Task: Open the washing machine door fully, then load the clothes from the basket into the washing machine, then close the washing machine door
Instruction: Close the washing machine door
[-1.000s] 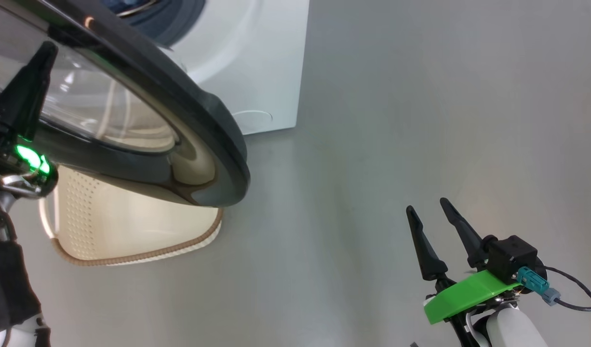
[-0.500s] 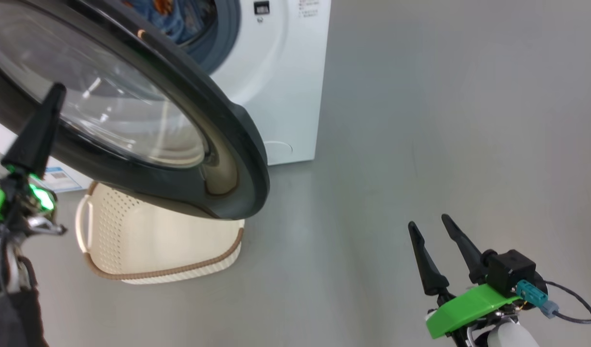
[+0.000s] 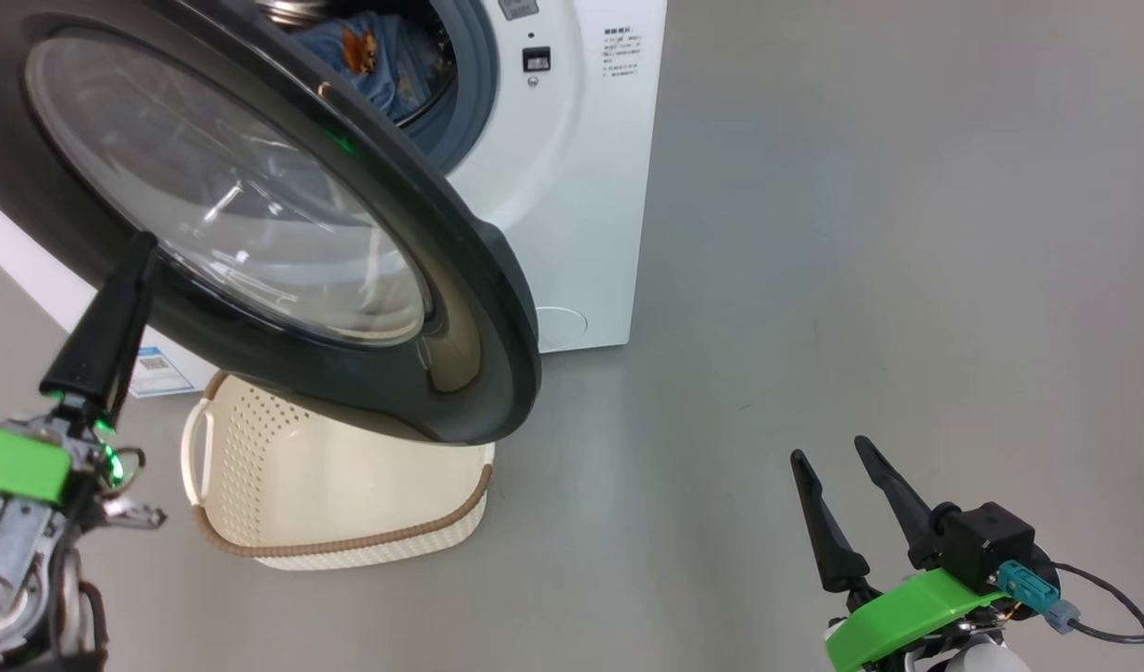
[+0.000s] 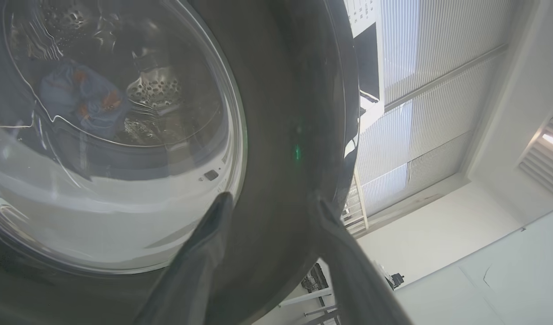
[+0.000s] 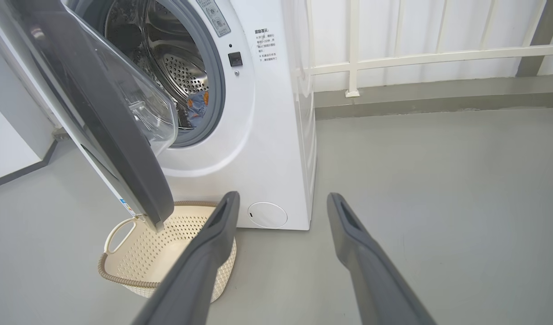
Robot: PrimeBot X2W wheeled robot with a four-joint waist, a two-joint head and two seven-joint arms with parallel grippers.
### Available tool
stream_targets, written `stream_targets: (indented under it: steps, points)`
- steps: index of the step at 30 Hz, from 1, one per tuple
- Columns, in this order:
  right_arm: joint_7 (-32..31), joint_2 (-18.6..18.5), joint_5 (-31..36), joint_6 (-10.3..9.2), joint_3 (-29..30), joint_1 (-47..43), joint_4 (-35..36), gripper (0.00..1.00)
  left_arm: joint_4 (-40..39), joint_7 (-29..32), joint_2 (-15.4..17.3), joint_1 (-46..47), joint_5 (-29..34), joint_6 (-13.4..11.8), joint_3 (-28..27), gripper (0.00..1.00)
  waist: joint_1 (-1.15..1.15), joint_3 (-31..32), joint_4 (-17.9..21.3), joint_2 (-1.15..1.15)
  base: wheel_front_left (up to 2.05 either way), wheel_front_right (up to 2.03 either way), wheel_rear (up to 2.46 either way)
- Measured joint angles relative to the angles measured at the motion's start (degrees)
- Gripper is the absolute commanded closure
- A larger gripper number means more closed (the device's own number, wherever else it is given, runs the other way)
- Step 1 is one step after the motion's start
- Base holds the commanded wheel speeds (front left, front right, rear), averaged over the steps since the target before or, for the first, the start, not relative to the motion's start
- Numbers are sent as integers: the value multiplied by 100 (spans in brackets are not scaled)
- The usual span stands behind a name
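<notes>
While the door (image 3: 497,308) hangs ajar over the basket (image 3: 348,485), my left tool (image 4: 271,201) is spread before its rim; that wrist view shows clothes (image 4: 78,99) through the glass. Right tool (image 3: 829,450) spread above the floor (image 3: 861,233).

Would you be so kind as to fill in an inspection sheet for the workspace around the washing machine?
Surface: smooth grey floor.
Job's things: washing machine door partly open, hanging over the basket; blue clothes lie in the drum of the washing machine; no clothes seen in the basket.
Clutter: nothing seen.
Pincers: left pincer open, fingers parted before the door's black rim; right pincer open, holding nothing.
Cables: dark cable with a teal plug at the right wrist.
Surroundings: white railing and wall behind the machine.
</notes>
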State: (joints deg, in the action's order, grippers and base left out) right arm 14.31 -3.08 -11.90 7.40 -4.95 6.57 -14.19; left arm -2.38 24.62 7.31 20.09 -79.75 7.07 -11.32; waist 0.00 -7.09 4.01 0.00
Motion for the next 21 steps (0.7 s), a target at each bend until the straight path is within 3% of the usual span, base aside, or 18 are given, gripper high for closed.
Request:
stream_targets:
  steps: [1, 7, 16, 21]
  points:
    - [-1, 0, 0, 0, -2, 0, -2, 0, -45, -87, 37, -64, 29, 0, 56, 0, 0, 10, -3, 0, 0, 0, 0]
    - [0, -8, 24, 0, -2, -15, 0, 0, -249, -1249, 390, -448, 583, 1, 468, 0, 0, 52, -39, 0, 0, 0, 0]
    - [0, -8, 25, 0, -12, -68, 27, 0, 93, -3510, 1532, -898, 2569, 2, 1722, 0, 0, 59, -60, 0, 0, 0, 0]
    - [-1, -8, 25, 0, -10, -71, 27, 0, 588, -3862, 1667, -955, 3371, 27, 1919, 0, 0, 95, -71, 0, 0, 0, 0]
